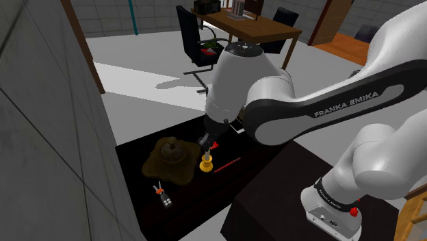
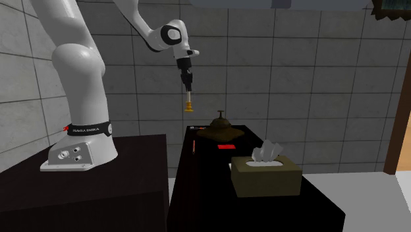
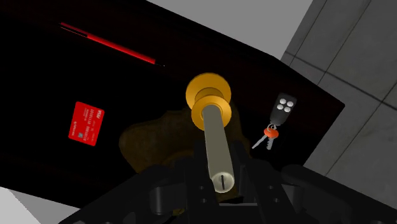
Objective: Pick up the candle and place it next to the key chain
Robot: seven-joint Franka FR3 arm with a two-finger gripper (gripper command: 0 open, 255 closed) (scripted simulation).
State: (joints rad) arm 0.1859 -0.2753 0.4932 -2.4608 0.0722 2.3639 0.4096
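Observation:
A pale candle (image 3: 216,143) in a yellow-gold holder (image 3: 208,94) hangs upright in the air, my gripper (image 3: 219,179) shut on its upper end. In the shoulder view the candle (image 1: 205,163) hangs under the gripper (image 1: 204,144) above the black table (image 1: 205,198), just beside a brown hat (image 1: 169,159). The second exterior view shows the candle (image 2: 189,104) well above the tabletop below the gripper (image 2: 187,82). The key chain (image 1: 163,194), a black fob with a red ring and keys (image 3: 277,118), lies on the table past the hat, near the wall.
A brown hat (image 3: 143,143) lies under the candle. A red pencil (image 1: 226,165) and a red card (image 3: 86,123) lie on the table. A tissue box (image 2: 265,173) stands at the table's far end. A grey tiled wall (image 1: 41,123) borders the table.

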